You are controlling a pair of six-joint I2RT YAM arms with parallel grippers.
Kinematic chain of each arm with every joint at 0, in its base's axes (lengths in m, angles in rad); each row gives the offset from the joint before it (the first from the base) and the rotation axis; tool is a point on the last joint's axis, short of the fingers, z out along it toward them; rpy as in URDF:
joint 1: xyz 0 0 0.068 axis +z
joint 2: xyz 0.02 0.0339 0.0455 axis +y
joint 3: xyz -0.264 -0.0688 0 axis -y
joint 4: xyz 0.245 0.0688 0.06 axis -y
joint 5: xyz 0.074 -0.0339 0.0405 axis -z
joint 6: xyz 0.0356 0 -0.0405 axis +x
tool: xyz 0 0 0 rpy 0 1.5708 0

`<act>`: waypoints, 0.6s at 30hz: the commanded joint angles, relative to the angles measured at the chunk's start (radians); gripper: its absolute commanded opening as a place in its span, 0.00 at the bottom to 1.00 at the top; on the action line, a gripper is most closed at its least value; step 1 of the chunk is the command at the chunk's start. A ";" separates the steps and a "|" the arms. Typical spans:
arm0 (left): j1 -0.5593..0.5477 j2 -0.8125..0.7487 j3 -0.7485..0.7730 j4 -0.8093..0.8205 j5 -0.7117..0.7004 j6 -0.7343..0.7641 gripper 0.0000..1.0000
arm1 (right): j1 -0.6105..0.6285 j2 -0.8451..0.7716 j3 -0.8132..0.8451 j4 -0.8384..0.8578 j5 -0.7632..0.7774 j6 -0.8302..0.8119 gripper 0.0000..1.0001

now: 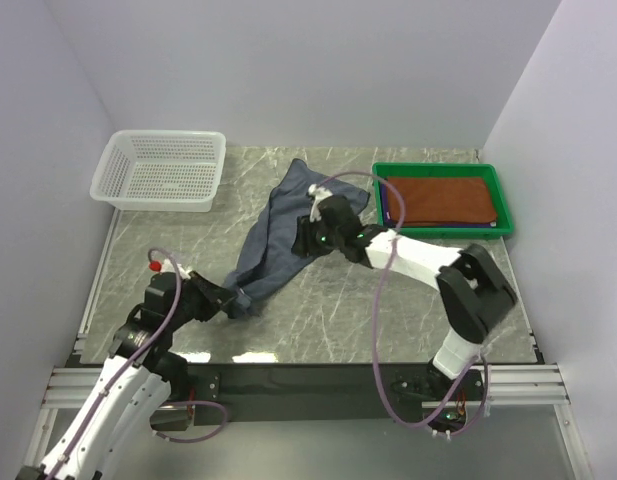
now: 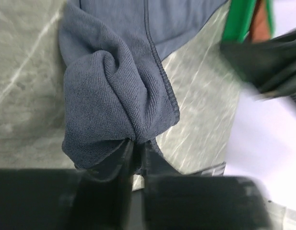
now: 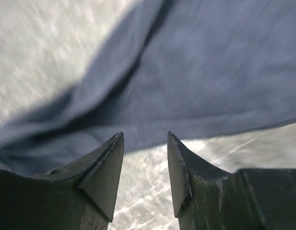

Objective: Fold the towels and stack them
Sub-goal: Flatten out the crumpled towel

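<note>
Top view: a rust-brown towel (image 1: 438, 200) is lying folded in the green tray (image 1: 440, 168), while the grey-blue towel (image 1: 273, 240) is sprawling unfolded on the bench (image 1: 178, 240). Left wrist: I am pinching its corner (image 2: 114, 105) in the left jaws. Right wrist: the right jaws are gaping empty near the cloth, so I judge its folding and stacking not yet done.

Legible markings: none.
No text, label, brand or number can be read in any view; the right wrist view is blurred, so fine print may go unresolved.
</note>
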 commanded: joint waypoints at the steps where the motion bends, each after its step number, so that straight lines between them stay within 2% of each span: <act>1: 0.001 -0.090 -0.002 -0.025 -0.111 -0.091 0.19 | 0.044 0.059 -0.007 0.022 -0.029 0.068 0.48; 2: 0.001 -0.104 -0.008 -0.038 -0.128 -0.105 0.23 | 0.055 0.083 -0.004 0.022 -0.029 0.071 0.48; 3: 0.001 -0.126 -0.007 -0.063 -0.173 -0.115 0.31 | 0.067 0.095 -0.004 0.022 -0.029 0.075 0.48; 4: 0.001 -0.158 -0.002 -0.083 -0.180 -0.138 0.58 | 0.075 0.109 0.005 0.022 -0.032 0.079 0.48; 7: 0.001 -0.193 0.030 -0.112 -0.247 -0.149 0.88 | 0.096 0.160 0.031 0.011 -0.023 0.072 0.48; 12: 0.001 -0.099 0.134 -0.132 -0.283 -0.024 0.86 | 0.118 0.198 0.061 -0.003 -0.018 0.059 0.48; 18: 0.000 0.288 0.282 -0.080 -0.129 0.257 0.77 | 0.147 0.211 0.091 -0.036 0.005 0.051 0.47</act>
